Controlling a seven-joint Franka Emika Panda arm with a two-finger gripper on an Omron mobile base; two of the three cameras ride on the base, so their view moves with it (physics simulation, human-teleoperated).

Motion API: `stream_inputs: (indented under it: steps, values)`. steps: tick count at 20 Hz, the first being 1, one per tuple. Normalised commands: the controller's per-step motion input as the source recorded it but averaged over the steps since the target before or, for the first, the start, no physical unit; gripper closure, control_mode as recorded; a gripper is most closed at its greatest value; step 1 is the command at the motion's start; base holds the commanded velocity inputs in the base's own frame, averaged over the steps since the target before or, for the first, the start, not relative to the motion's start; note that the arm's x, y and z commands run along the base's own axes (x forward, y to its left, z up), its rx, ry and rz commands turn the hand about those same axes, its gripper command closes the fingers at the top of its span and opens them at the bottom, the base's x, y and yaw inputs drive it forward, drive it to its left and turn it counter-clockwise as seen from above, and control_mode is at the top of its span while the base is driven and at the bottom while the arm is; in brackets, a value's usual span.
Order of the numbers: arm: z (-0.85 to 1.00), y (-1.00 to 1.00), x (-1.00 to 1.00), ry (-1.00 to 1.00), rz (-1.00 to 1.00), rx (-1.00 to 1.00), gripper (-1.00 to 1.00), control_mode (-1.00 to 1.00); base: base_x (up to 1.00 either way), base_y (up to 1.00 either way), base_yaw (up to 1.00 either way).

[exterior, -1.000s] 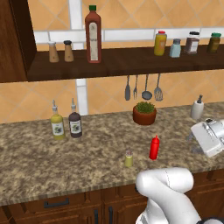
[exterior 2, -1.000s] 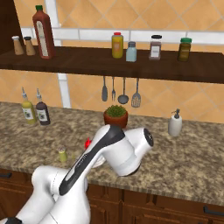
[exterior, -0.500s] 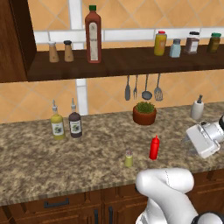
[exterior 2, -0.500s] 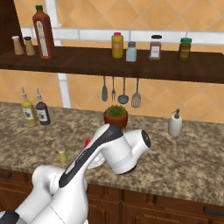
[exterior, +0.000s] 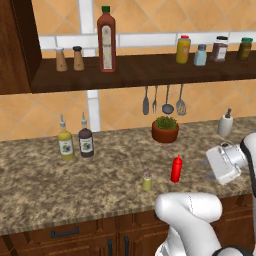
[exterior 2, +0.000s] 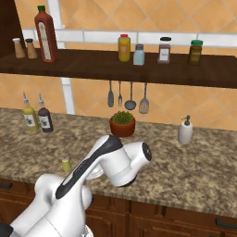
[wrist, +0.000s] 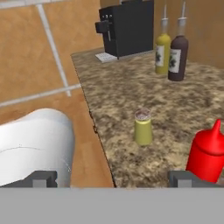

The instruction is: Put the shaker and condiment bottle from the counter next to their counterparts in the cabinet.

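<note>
Shaker (exterior: 147, 181) and condiment bottle (exterior: 176, 169) – upright, near, on counter (exterior: 45, 180).

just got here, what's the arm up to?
Nothing is picked up yet. The gripper is empty, open and low beside the counter, looking across at the shaker and the condiment bottle. Both stand upright near the front edge, close together but apart. Their counterparts wait on the cabinet shelf above.

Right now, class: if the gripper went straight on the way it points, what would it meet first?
Probably the shaker, standing near the middle of the hand view on the counter. The condiment bottle stands nearer but off toward one finger, so it might be brushed. Depth is unclear.
</note>
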Motion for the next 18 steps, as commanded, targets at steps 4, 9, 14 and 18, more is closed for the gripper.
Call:
stream_inputs:
  steps: [4,9,14,18]
  values:
    - [-0.01,0.0,0.51,0.0,0.0,0.01,-1.0,-1.0,0.0,0.0,0.0]
    - [-0.05,0.0,0.15,0.0,0.01,0.0,-1.0,-1.0,0.0,0.0,0.0]
    - [-0.22,0.0,0.11,0.0,0.02,0.0,-1.0,-1.0,0.0,0.0,0.0]
    - [-0.2,0.0,0.17,0.0,0.01,0.0,-1.0,-1.0,0.0,0.0,0.0]
